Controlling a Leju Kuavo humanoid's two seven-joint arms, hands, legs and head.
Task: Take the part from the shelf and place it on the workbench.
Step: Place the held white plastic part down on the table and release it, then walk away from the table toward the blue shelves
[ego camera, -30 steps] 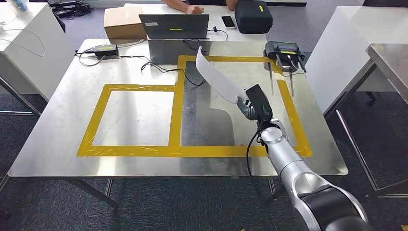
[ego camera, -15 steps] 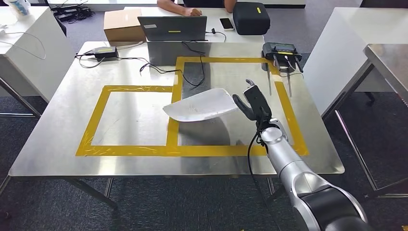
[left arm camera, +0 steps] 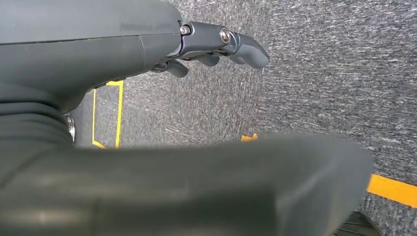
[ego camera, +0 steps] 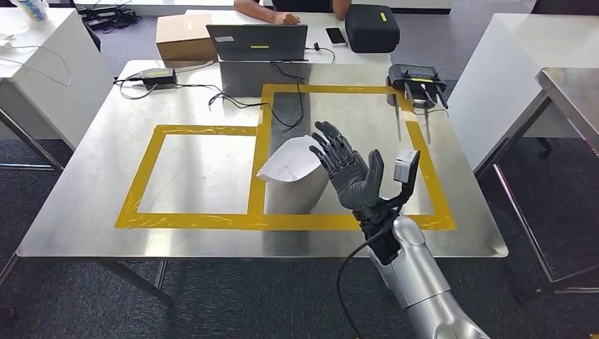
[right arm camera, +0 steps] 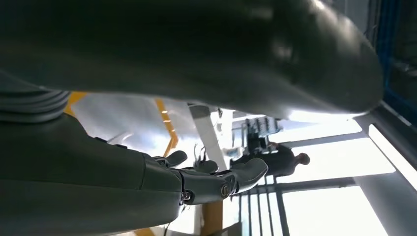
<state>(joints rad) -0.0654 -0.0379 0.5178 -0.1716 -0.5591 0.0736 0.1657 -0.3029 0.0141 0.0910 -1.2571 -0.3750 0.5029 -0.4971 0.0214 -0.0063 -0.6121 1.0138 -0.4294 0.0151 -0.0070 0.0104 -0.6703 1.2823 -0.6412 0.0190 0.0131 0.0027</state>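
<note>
The part (ego camera: 289, 164) is a white curved sheet. It lies on the steel workbench (ego camera: 99, 148), at the left edge of the larger yellow-taped rectangle (ego camera: 424, 152). My right hand (ego camera: 350, 173) hovers just right of the part, fingers spread and holding nothing, with its fingertips overlapping the part's right edge in the head view. The right wrist view shows the same hand (right arm camera: 211, 179) with its fingers stretched out. My left hand (left arm camera: 216, 44) hangs over grey carpet with its fingers loosely extended and nothing in them.
Along the workbench's far edge stand a laptop (ego camera: 258, 41) with its cables, a power brick (ego camera: 157, 74) and a black controller (ego camera: 417, 74). Behind them are a cardboard box (ego camera: 185, 35), a phone (ego camera: 336, 32), a black case (ego camera: 371, 27) and a person's arm (ego camera: 268, 8). White tables flank both sides.
The part went from held up high to lying on the workbench. My right hand let go of it, opened wide and drew back toward me.
</note>
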